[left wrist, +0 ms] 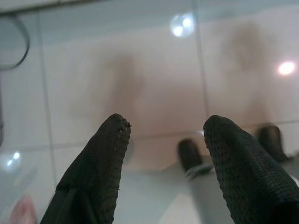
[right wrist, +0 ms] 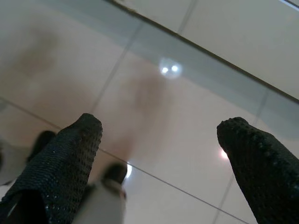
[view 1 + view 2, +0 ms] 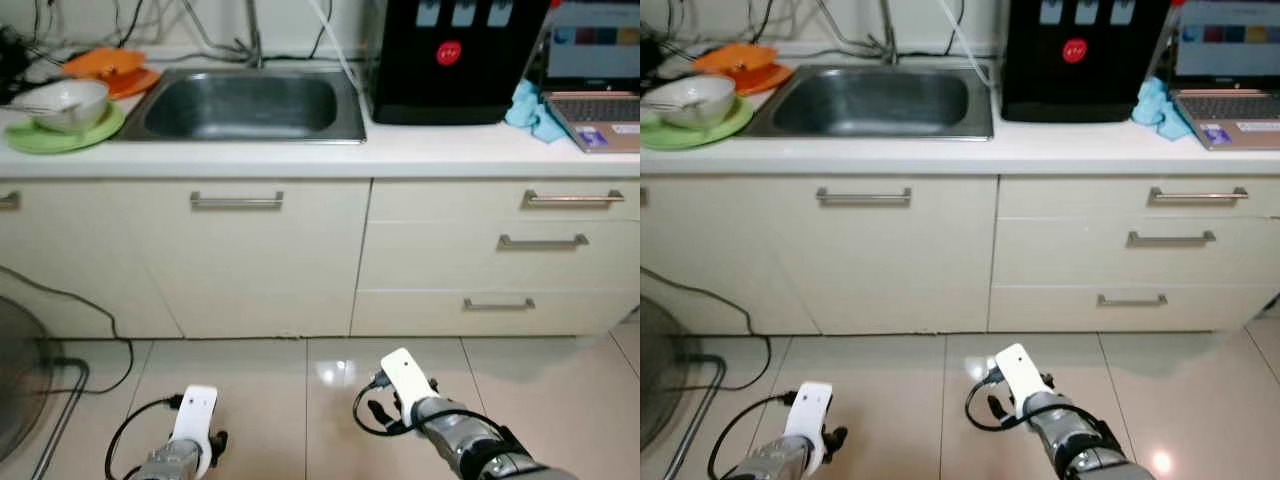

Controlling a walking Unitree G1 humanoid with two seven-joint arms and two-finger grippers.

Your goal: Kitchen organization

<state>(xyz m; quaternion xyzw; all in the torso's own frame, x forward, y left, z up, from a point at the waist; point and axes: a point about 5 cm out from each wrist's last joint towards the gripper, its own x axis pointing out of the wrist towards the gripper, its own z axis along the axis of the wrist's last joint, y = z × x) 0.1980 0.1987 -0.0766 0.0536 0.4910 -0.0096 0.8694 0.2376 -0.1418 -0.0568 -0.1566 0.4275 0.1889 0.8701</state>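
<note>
A steel sink (image 3: 245, 105) is set in the white counter (image 3: 400, 150) ahead of me. To its left, a white bowl (image 3: 68, 103) with a utensil in it rests on a green plate (image 3: 60, 138), and orange dishes (image 3: 112, 68) lie behind them. Both arms hang low over the tiled floor: the left arm (image 3: 190, 435) at the lower left, the right arm (image 3: 430, 410) at the lower middle. In the left wrist view the left gripper (image 1: 166, 126) is open above bare tiles. The right gripper (image 2: 161, 126) is open too, with nothing between its fingers.
A black appliance (image 3: 455, 60) stands right of the sink, with a blue cloth (image 3: 530, 110) and an open laptop (image 3: 600, 95) beside it. Cream cabinet doors and drawers (image 3: 500, 245) with metal handles face me. A black cable (image 3: 100, 320) and a round fan grille (image 3: 15, 385) sit at the floor's left.
</note>
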